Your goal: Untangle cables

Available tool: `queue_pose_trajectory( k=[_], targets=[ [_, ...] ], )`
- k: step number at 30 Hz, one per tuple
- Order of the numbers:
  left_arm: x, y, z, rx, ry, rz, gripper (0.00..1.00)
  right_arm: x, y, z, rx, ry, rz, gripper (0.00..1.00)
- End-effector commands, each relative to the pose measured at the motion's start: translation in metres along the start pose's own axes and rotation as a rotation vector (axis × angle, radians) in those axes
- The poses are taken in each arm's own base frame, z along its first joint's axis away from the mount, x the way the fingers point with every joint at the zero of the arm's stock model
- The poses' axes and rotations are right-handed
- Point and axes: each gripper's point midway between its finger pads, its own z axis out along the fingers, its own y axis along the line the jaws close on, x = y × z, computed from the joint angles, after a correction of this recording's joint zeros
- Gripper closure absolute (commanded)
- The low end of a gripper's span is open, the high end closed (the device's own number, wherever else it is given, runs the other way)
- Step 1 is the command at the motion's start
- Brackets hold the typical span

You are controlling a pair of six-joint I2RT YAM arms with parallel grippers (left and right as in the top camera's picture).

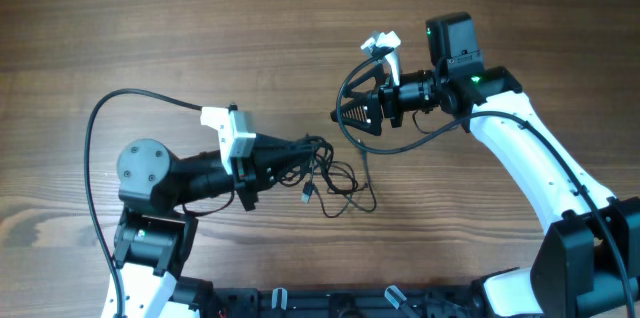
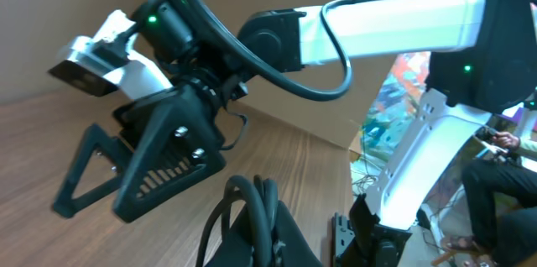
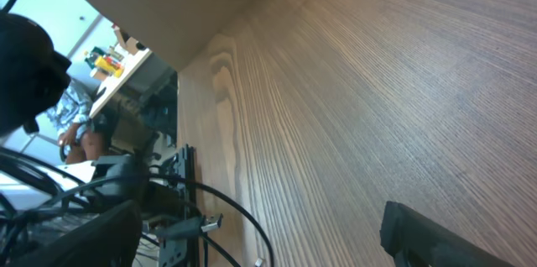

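Cables (image 1: 335,176) hang in a loose black snarl from the left gripper, above the middle of the wooden table (image 1: 200,18), a few loops trailing toward the near edge and one small connector plug (image 1: 305,195) poking out on the near side; the left gripper (image 1: 300,150) is right at the left end of the bunch, jaws clenched, and its wrist view shows black loops rising out from between its fingers, so it looks to be grasping the cables there; the right gripper (image 1: 345,116) hovers just beyond the far side of the tangle, jaws spread wide and nothing between them; one thin strand runs from below it down into the bunch, though whether it touches the gripper is hard to tell.

Reading the play: this is the pull-apart stage, one arm anchoring the bundle while the other lines up for a fresh hold; the knot itself is not yet undone, the loops overlapping close to the left fingertips.

Next move, as I judge it, calls for the right arm to reach for a single strand or a plug end rather than the whole clump, close on it, then draw away from the left gripper so the loops slide free; the anchor needs to hold firm, and the pull should be gentle, since these thin cords could cinch tighter if dragged the wrong way.
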Motion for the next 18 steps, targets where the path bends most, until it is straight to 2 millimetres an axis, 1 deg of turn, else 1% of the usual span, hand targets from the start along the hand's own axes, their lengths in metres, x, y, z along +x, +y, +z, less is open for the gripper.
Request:
queue_pose_trajectory(
  k=[1,3,5,6,10,12,14,16,18],
  targets=[
    [-0.018,0.005,-0.010,-0.030,-0.038,-0.028,0.96,0.003,0.009,0.005,-0.041,0.011,-0.050,0.04],
    [-0.024,0.009,-0.014,-0.048,-0.060,-0.070,0.96,0.007,0.017,0.014,-0.062,0.030,-0.103,0.04],
    [-0.027,0.010,-0.016,-0.053,-0.071,-0.122,0.96,0.008,0.023,0.023,-0.073,0.045,-0.173,0.12],
    [-0.027,0.010,-0.016,-0.051,-0.072,-0.154,0.96,0.008,0.026,0.028,-0.074,0.050,-0.198,0.13],
    [-0.027,0.010,-0.016,-0.048,-0.075,-0.232,0.96,0.002,0.043,0.046,-0.118,0.042,-0.276,0.14],
    [-0.028,0.011,-0.016,-0.053,-0.079,-0.255,0.96,0.004,0.051,0.053,-0.141,0.054,-0.291,0.14],
    [-0.029,0.014,-0.016,-0.070,-0.092,-0.283,0.96,0.006,0.057,0.056,-0.162,0.061,-0.283,0.14],
    [-0.033,0.022,-0.017,-0.113,-0.124,-0.314,0.96,0.006,0.067,0.054,-0.222,0.054,-0.269,0.14],
    [-0.035,0.027,-0.018,-0.136,-0.142,-0.330,0.96,0.006,0.070,0.054,-0.240,0.052,-0.266,0.13]
  ],
)
